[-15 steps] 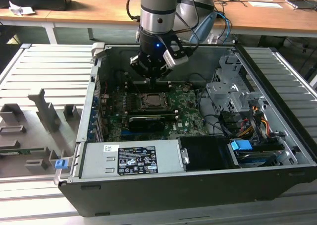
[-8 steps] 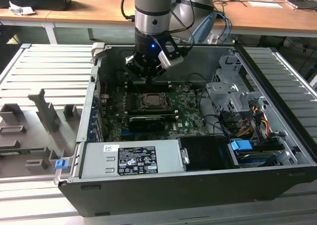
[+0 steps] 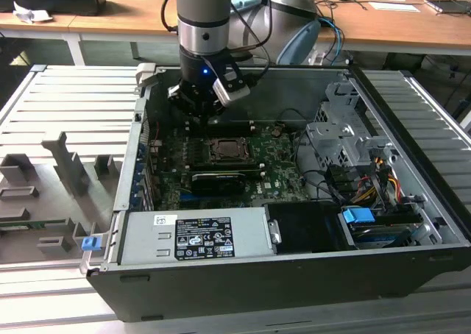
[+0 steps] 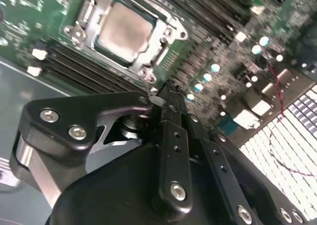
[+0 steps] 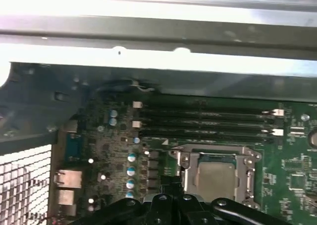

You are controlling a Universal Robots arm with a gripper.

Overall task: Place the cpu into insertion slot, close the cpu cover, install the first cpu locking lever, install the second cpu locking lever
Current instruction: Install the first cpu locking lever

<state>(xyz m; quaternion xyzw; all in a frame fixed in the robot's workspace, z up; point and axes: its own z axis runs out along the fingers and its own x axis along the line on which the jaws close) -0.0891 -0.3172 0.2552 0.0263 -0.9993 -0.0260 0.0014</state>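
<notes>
The cpu (image 4: 126,31) (image 5: 215,179) is a pale square chip lying flat in the insertion slot (image 3: 224,151) on the green motherboard. The silver cpu cover (image 4: 167,30) (image 5: 218,149) lies down around it, and the chip shows through its window. I cannot make out how the locking levers stand. My gripper (image 3: 197,107) (image 4: 168,86) (image 5: 173,184) hangs above the board, beside the slot toward the case's back wall. Its black fingers are shut together with nothing between them, and they touch nothing.
Long black memory slots (image 5: 203,118) run between the socket and the case wall (image 5: 148,41). A black expansion card (image 3: 218,179) lies in front of the socket. The power supply (image 3: 195,235), drive cage (image 3: 342,139) and cables fill the rest of the case.
</notes>
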